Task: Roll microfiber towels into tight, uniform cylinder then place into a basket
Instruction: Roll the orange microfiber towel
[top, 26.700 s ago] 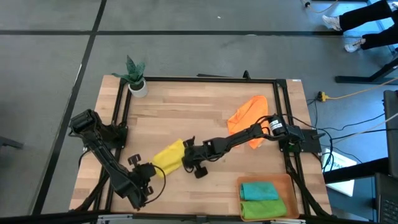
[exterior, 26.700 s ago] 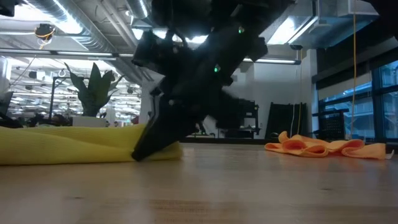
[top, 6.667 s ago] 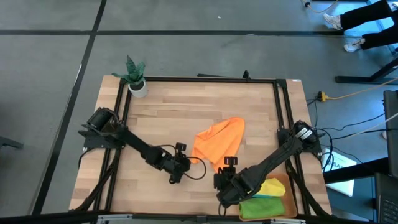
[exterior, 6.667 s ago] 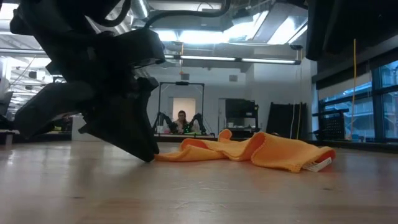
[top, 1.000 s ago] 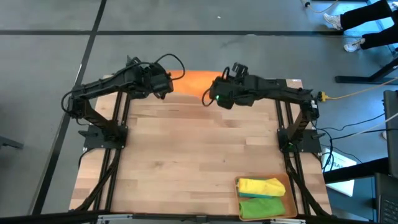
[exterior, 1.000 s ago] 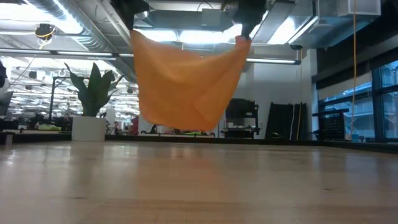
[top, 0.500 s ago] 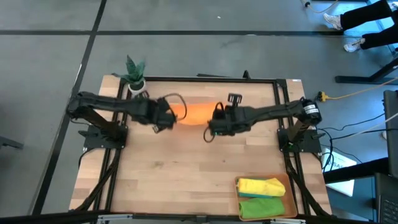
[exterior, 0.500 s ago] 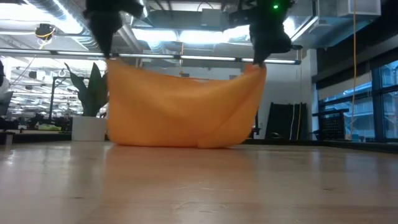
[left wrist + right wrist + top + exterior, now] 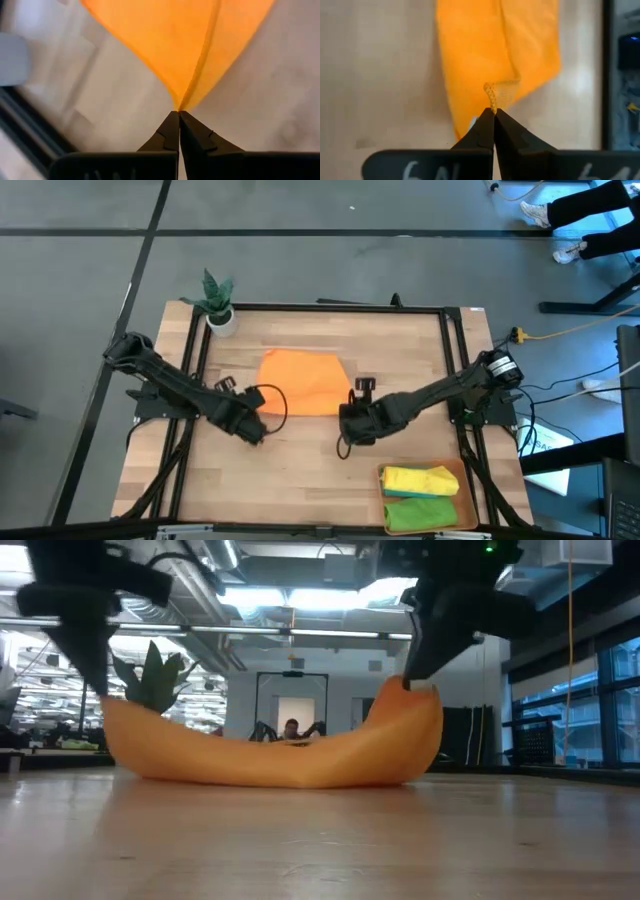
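Soft orange microfiber towel (image 9: 300,380) sagging over the wooden table (image 9: 300,470) — corners pinched in left gripper (image 9: 252,430); right gripper (image 9: 352,430).

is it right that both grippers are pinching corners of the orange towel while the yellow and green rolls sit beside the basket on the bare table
Not quite. Both the left gripper and right gripper do pinch corners of the orange towel, but the high view shows the yellow roll and green roll lying inside the basket, not beside it.
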{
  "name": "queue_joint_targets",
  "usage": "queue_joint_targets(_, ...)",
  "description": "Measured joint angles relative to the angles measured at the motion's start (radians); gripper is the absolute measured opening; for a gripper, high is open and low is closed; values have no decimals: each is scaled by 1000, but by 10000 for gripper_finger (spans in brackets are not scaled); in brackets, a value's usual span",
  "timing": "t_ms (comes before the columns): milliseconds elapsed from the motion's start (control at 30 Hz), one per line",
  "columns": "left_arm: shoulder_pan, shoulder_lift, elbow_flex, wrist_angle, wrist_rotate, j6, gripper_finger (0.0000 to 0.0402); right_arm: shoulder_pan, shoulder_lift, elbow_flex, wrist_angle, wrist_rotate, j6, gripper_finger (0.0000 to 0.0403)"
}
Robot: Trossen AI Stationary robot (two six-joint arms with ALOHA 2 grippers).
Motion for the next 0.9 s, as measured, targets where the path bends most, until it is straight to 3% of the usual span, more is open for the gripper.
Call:
queue_joint_targets(433, -200, 0, -175, 321, 108, -58, 0, 97, 0, -188, 339, -211, -7, 6)
queue_joint_targets(600, -225, 0, -207, 361, 144, -59, 0, 109, -1, -244, 459, -227, -9, 6)
queue_joint_targets(900, -235, 0, -226, 367, 151, -56, 0, 108, -1, -254, 469, -227, -7, 18)
